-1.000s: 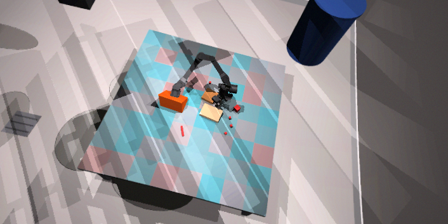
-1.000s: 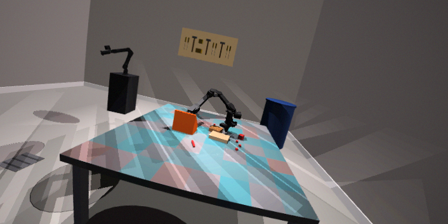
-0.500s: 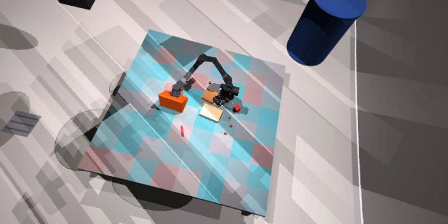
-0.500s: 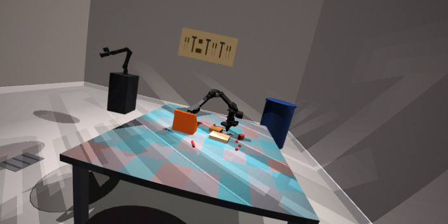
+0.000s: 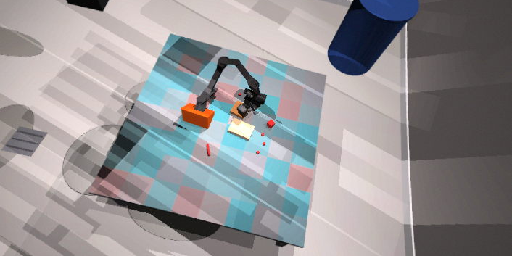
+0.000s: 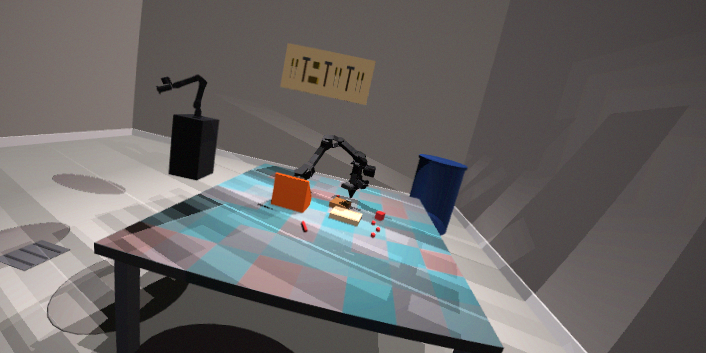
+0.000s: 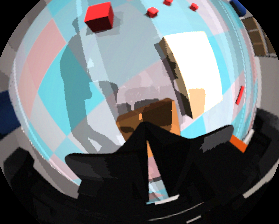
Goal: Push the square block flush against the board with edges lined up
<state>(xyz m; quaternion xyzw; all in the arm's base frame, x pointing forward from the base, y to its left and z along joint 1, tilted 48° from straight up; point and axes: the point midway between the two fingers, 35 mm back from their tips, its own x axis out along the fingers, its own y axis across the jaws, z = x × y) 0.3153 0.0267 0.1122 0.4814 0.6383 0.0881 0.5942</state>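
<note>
The square block (image 5: 235, 110) (image 6: 336, 201) (image 7: 165, 116) is brown and lies flat on the table behind the board. The pale yellow board (image 5: 241, 130) (image 6: 345, 216) (image 7: 206, 65) also lies flat, its long side facing the block. A narrow strip of table shows between them in the wrist view, and the block looks slightly turned relative to the board. My gripper (image 6: 351, 196) (image 7: 144, 125) is shut on nothing, with its fingertips pointing down above the table by the block, not clearly touching it. The fingertips overlap the block in the wrist view and are hard to make out in the top view.
A red cube (image 5: 270, 123) (image 6: 380, 215) (image 7: 99, 17) and several small red pieces lie to the right of the board. A red stick (image 5: 208, 149) (image 6: 304, 226) (image 7: 240, 95) lies in front left. A large orange block (image 5: 197, 116) (image 6: 291, 192) stands left, near the arm's base.
</note>
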